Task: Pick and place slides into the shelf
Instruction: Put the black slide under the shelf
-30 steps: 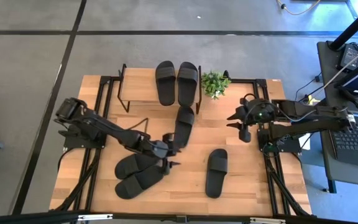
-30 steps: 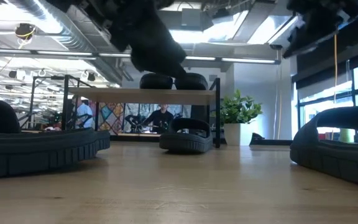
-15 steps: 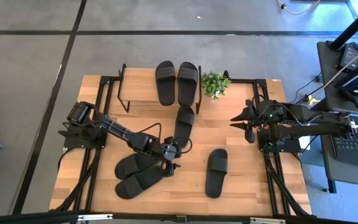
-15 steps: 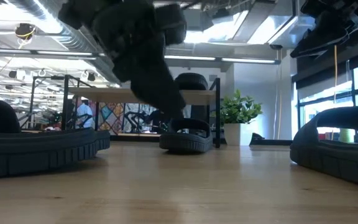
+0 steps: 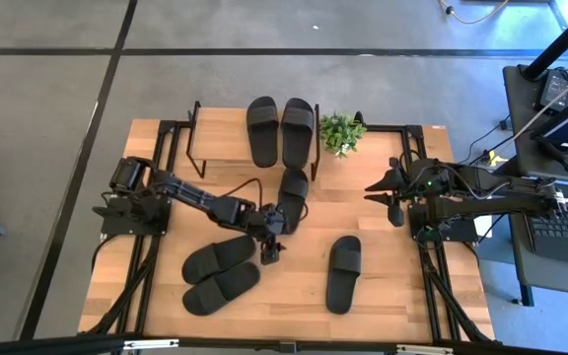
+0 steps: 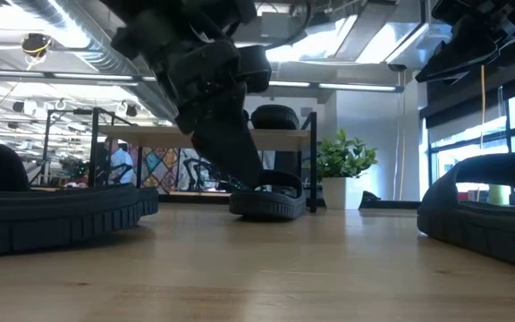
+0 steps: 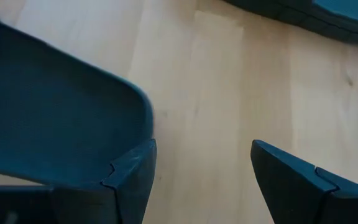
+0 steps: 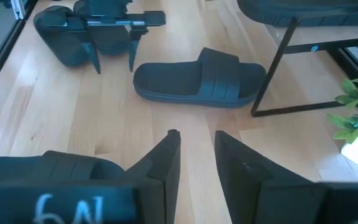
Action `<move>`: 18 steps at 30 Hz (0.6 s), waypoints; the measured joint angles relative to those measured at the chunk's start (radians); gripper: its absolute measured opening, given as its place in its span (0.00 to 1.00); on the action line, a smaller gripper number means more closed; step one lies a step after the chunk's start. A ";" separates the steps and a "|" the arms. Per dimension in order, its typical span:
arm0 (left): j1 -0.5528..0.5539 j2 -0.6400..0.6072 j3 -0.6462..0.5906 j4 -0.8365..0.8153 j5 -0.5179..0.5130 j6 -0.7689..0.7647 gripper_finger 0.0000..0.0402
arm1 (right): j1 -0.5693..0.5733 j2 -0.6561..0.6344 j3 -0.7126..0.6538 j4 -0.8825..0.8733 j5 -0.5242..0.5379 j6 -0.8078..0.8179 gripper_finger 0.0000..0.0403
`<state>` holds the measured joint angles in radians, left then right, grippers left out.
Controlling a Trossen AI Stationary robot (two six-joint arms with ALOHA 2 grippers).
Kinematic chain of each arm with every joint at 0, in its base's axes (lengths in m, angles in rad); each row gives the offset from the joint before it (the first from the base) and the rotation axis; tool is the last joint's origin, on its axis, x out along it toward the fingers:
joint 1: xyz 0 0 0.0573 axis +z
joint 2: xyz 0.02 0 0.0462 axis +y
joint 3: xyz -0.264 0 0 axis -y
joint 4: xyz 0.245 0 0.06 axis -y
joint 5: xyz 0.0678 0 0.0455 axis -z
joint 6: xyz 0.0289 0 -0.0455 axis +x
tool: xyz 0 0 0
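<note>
Black slides: two are seen on the shelf (image 5: pixel 227 133) top from above, one (image 5: pixel 292 197) before it, three nearer. The right wrist view shows the left gripper (image 8: pixel 113 55) spread wide, holding nothing, beside that slide (image 8: pixel 199 76). The right gripper (image 8: pixel 196 152) is narrowly parted, empty, at the right.

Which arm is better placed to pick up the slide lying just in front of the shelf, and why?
Left. The left gripper hangs open beside that slide, near the shelf. The right gripper waits empty at the table's right side, farther off.
</note>
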<state>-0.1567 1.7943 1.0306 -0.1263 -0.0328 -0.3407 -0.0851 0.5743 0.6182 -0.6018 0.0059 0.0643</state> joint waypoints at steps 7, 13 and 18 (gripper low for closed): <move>0.008 0.000 0.000 0.002 0.002 0.002 0.63 | 0.000 0.000 0.000 -0.001 0.029 -0.003 0.25; -0.015 0.000 0.000 0.002 0.002 0.010 0.58 | 0.000 0.000 0.000 -0.002 0.072 -0.017 0.25; -0.022 0.000 0.000 0.002 -0.001 0.010 0.48 | 0.000 0.000 0.000 -0.002 0.072 -0.019 0.25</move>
<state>-0.1783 1.7943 1.0306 -0.1242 -0.0337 -0.3309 -0.0849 0.5743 0.6182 -0.6041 0.0784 0.0448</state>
